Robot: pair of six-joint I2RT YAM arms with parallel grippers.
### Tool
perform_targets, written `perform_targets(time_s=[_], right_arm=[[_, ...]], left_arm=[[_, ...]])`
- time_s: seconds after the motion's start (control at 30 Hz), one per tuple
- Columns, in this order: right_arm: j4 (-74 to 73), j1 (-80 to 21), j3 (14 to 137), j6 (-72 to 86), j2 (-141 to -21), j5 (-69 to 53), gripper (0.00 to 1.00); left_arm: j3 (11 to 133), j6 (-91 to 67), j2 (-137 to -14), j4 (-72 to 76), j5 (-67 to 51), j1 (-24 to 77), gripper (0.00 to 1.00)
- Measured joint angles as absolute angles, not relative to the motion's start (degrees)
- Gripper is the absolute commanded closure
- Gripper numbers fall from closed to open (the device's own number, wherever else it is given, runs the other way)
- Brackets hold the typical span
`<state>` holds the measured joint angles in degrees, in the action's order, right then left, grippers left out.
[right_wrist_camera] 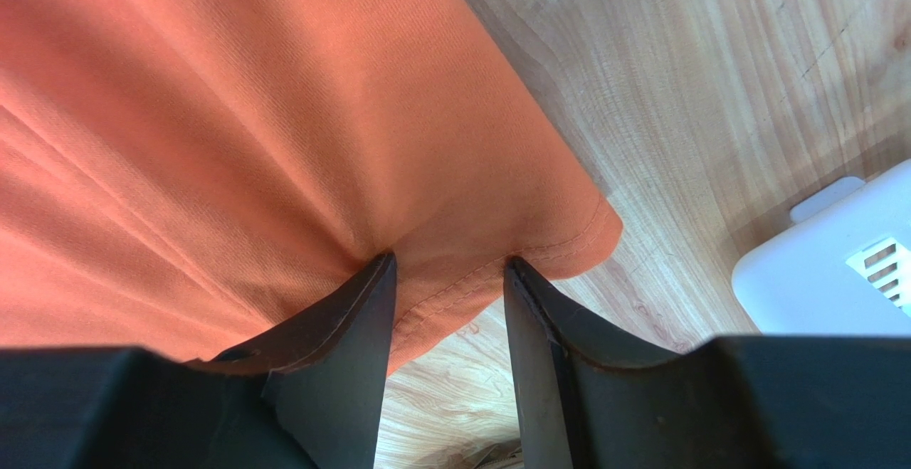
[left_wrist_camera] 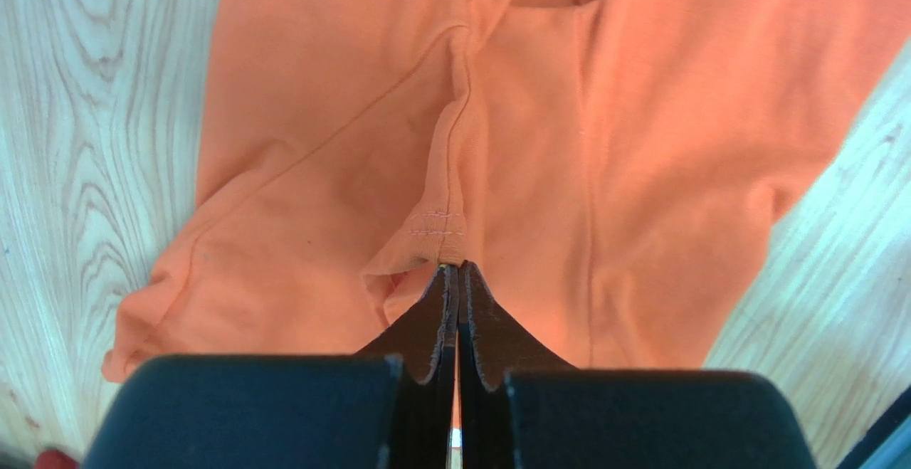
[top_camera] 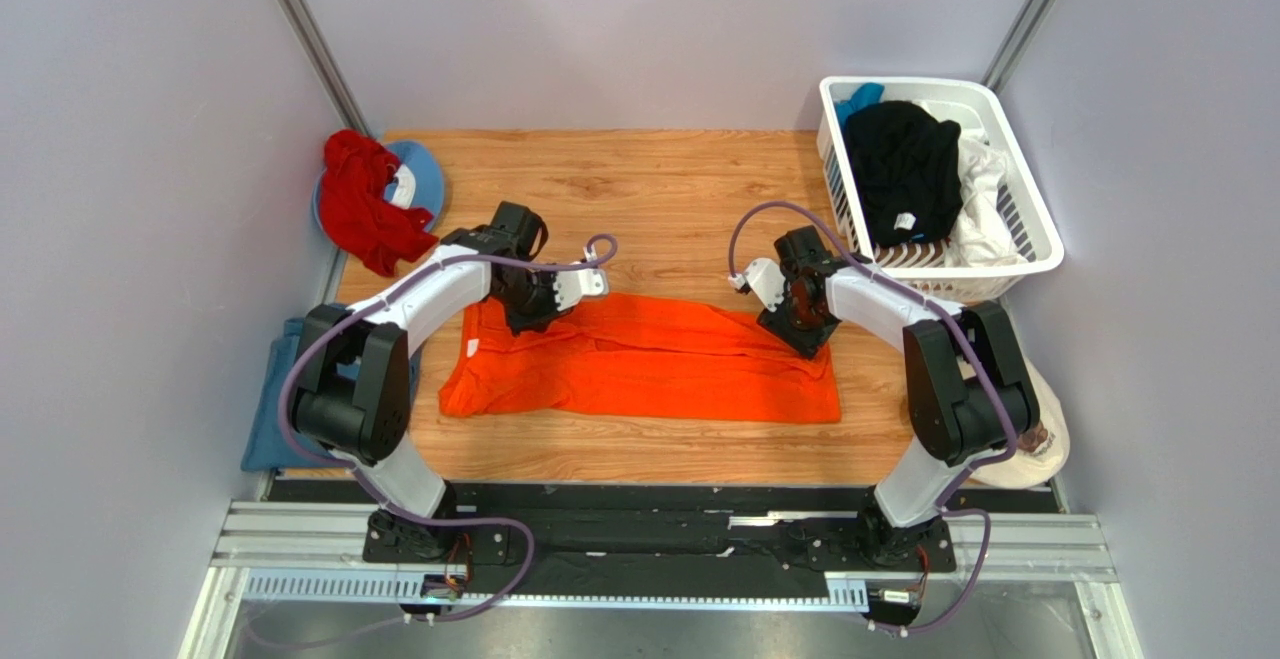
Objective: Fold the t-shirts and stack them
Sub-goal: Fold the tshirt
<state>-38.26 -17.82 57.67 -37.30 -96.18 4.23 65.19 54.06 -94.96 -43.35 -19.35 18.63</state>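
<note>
A bright orange t-shirt (top_camera: 646, 367) lies spread across the middle of the wooden table. My left gripper (top_camera: 529, 307) is at the shirt's far left corner. In the left wrist view its jaws (left_wrist_camera: 458, 268) are pressed together on a stitched sleeve hem of the orange t-shirt (left_wrist_camera: 599, 117), which puckers up to the tips. My right gripper (top_camera: 801, 326) is at the shirt's far right corner. Seen from the right wrist, it (right_wrist_camera: 449, 261) is open, its fingertips pressing down on either side of the hemmed corner of the orange cloth (right_wrist_camera: 214, 117). Black (top_camera: 902, 164) and white (top_camera: 984, 179) t-shirts lie in the basket.
A white laundry basket (top_camera: 1037, 232) stands at the back right, close to the right gripper; its corner (right_wrist_camera: 834, 266) shows in the right wrist view. A red cloth (top_camera: 361, 202) lies at the back left. A dusty blue cloth (top_camera: 275, 404) hangs at the left edge. A beige cap (top_camera: 1047, 442) sits right.
</note>
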Motion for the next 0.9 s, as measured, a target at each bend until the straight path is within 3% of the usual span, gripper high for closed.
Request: perform_targets(time_s=[0.9], right_arm=[[-37.69, -17.82, 56.01, -37.26, -94.39, 4.01, 0.54]], left_arm=[[53.80, 44.29, -76.16, -44.14, -10.85, 28.21, 1.00]])
